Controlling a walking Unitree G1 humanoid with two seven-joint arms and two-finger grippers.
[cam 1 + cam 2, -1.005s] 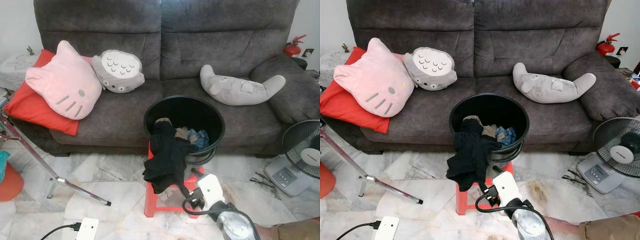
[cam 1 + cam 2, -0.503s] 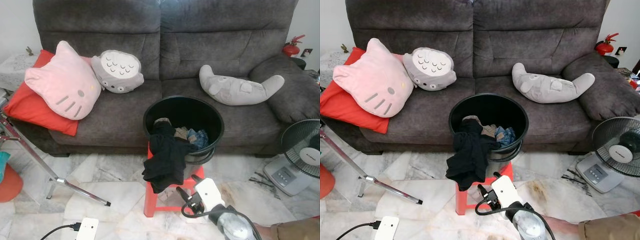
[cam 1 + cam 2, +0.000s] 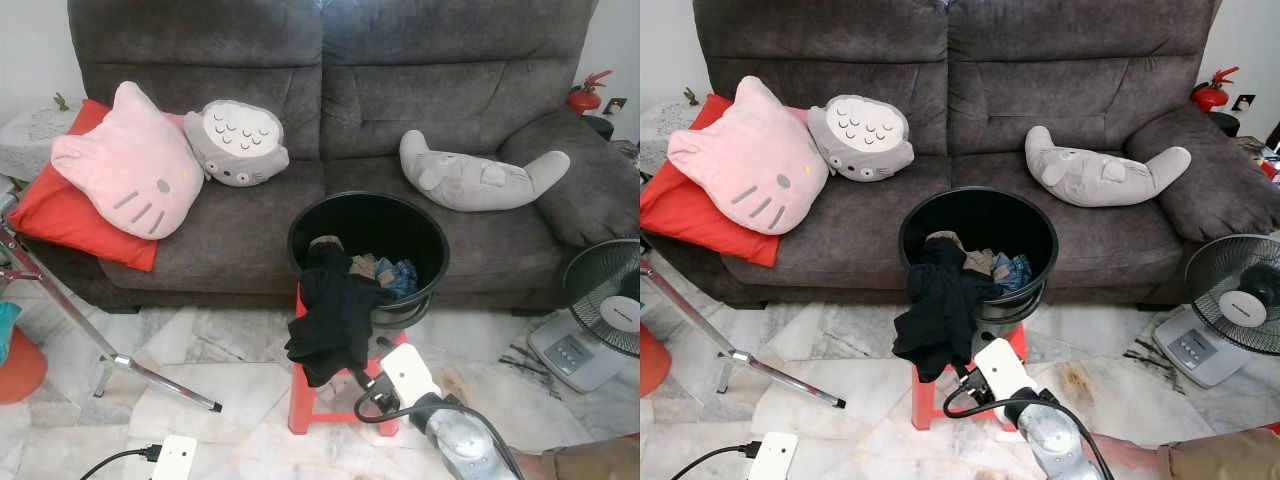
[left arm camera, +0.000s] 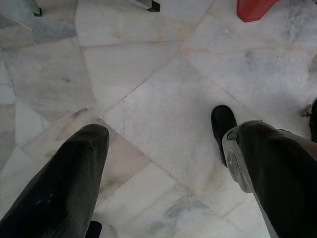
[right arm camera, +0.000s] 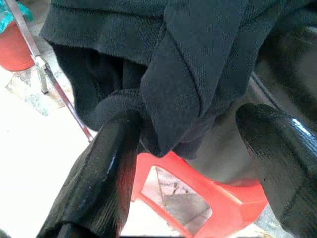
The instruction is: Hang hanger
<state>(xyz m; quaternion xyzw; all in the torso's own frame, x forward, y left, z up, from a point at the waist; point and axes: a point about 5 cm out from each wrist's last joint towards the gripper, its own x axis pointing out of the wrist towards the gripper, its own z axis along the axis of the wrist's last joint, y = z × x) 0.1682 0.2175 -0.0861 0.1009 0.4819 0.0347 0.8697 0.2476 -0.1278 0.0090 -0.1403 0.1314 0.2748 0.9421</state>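
Black bucket (image 3: 368, 260) stands on a red plastic stool (image 3: 305, 400) on the marble floor (image 3: 200, 385), directly in front of a dark grey sofa (image 3: 330, 110). A black garment (image 3: 332, 318) is draped over the bucket's near rim and hangs down past the stool seat; more clothes lie bunched inside the bucket. No hanger can be made out in these frames.

Right gripper (image 5: 198, 163) is raised at the hanging lower edge of the black garment. Fingers are spread wide. One finger (image 5: 106, 168) touches the fabric's rolled hem; the other (image 5: 275, 158) is apart from it. The cloth hangs between the two, not clamped. In the head views the right gripper (image 3: 966, 376) sits at the garment's bottom edge, just in front of the stool.

Left gripper (image 4: 163, 148) points down at the bare marble floor, fingers apart, holding nothing.

On the sofa: pink cat-face cushion (image 3: 128, 165) lying on a red cushion (image 3: 60, 215), grey round plush (image 3: 238, 142) beside it, grey crescent-shaped plush (image 3: 480, 172) on the right seat. Floor fan (image 3: 603, 315) stands to the right of the stool. A metal stand leg (image 3: 110, 355) runs across the floor at left. Red fire extinguisher (image 3: 586, 94) behind the sofa's right arm.
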